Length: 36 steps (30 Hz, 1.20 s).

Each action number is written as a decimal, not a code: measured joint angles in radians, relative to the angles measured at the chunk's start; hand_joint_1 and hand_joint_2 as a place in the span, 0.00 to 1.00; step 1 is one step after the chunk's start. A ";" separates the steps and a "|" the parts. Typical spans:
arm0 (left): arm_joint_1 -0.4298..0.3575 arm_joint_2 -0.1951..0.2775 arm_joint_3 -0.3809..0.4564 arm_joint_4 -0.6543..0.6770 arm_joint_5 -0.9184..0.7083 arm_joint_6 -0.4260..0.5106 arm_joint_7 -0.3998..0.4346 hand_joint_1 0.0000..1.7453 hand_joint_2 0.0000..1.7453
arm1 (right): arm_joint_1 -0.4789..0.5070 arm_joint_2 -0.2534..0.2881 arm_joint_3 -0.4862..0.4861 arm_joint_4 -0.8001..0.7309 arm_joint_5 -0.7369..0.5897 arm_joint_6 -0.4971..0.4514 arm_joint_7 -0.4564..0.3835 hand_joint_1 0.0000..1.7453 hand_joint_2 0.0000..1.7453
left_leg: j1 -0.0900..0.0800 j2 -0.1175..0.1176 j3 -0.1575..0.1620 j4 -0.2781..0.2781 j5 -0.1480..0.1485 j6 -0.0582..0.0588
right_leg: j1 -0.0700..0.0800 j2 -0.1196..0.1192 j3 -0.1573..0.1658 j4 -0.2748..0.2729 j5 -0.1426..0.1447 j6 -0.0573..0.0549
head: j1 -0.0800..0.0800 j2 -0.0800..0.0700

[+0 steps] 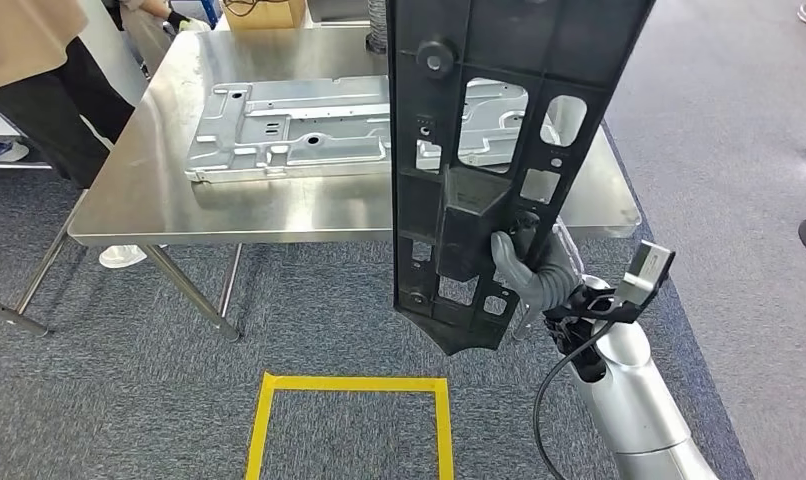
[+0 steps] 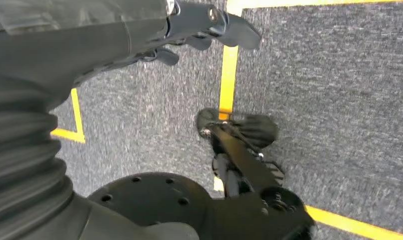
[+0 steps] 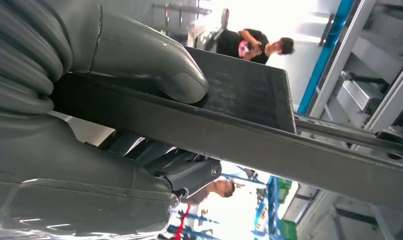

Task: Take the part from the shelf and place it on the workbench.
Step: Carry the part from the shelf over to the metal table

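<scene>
A long black plastic part [image 1: 499, 150] with many cut-outs stands upright in front of me in the head view. My right hand [image 1: 529, 268] grips it near its lower end. Up close in the right wrist view, my right hand [image 3: 139, 60] has its thick thumb pressed on the part's dark edge [image 3: 249, 125], with fingers [image 3: 194, 175] wrapped under it. The steel workbench [image 1: 139, 190] lies just beyond the part, and a silver metal panel [image 1: 289, 125] lies flat on it. In the left wrist view my left hand [image 2: 204, 25] hangs over the carpet with fingers loosely extended, holding nothing.
A person in dark trousers [image 1: 49, 100] stands at the bench's far left corner. Yellow tape [image 1: 349, 385] marks a square on the grey carpet in front of me. A cardboard box [image 1: 269, 12] sits at the bench's back edge. More people [image 3: 254, 45] appear behind the part.
</scene>
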 joint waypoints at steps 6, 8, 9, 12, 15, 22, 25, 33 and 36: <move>0.006 0.003 0.000 0.000 -0.002 0.001 0.000 0.00 1.00 | -0.003 0.000 -0.003 -0.103 0.008 0.023 -0.006 1.00 1.00 | -0.002 0.005 0.054 -0.267 0.189 0.018 | 0.001 0.003 0.050 0.002 -0.044 0.027 | -0.001 0.000; 0.006 0.003 0.000 0.000 -0.003 0.003 0.000 0.00 1.00 | -0.010 0.000 0.000 -0.139 0.008 0.034 0.003 1.00 1.00 | -0.004 0.003 0.066 -0.272 0.189 0.034 | 0.000 0.003 0.054 0.008 -0.049 0.041 | -0.001 0.000; 0.006 0.003 0.000 0.000 -0.003 0.003 0.000 0.00 1.00 | -0.015 0.000 0.001 -0.156 0.006 0.039 0.007 1.00 1.00 | -0.003 0.002 0.074 -0.275 0.189 0.041 | -0.001 0.002 0.051 0.025 -0.053 0.046 | 0.000 0.000; 0.002 0.003 0.000 0.000 -0.002 0.005 0.000 0.00 1.00 | -0.036 0.000 0.006 -0.192 -0.002 0.051 0.014 1.00 1.00 | -0.004 0.001 0.094 -0.281 0.180 0.055 | -0.003 0.000 -0.033 0.175 -0.110 0.057 | 0.003 0.000; 0.001 0.004 0.000 0.000 -0.002 0.006 0.001 0.00 1.00 | -0.042 0.000 0.012 -0.206 -0.005 0.055 0.018 1.00 1.00 | -0.009 -0.002 0.109 -0.281 0.164 0.060 | -0.002 0.000 -0.134 0.300 -0.145 0.056 | 0.003 0.000; -0.001 0.001 0.000 0.000 0.002 0.005 0.000 0.00 1.00 | -0.083 0.000 0.045 -0.222 -0.079 0.092 0.041 1.00 1.00 | -0.022 -0.003 0.158 -0.278 0.129 0.045 | 0.023 0.001 -0.047 0.016 0.008 0.007 | -0.001 0.000; -0.003 0.003 0.001 0.000 0.002 0.006 0.000 0.00 1.00 | -0.099 -0.001 0.063 -0.224 -0.121 0.113 0.053 1.00 1.00 | -0.022 -0.001 0.157 -0.238 0.121 0.027 | 0.015 -0.001 -0.016 -0.004 0.026 -0.004 | -0.003 0.000; 0.001 0.005 0.002 0.000 0.003 0.008 0.001 0.00 1.00 | -0.117 -0.003 0.112 -0.211 -0.258 0.167 0.110 1.00 1.00 | 0.011 0.002 0.024 -0.119 0.119 -0.015 | 0.000 -0.002 0.023 -0.004 -0.010 0.004 | -0.012 0.000; 0.000 0.004 0.003 0.000 0.003 0.011 0.003 0.00 1.00 | -0.123 -0.002 0.129 -0.188 -0.326 0.192 0.145 1.00 1.00 | 0.012 0.005 0.069 -0.261 0.182 -0.009 | -0.001 -0.002 0.034 0.000 -0.028 0.023 | -0.013 0.000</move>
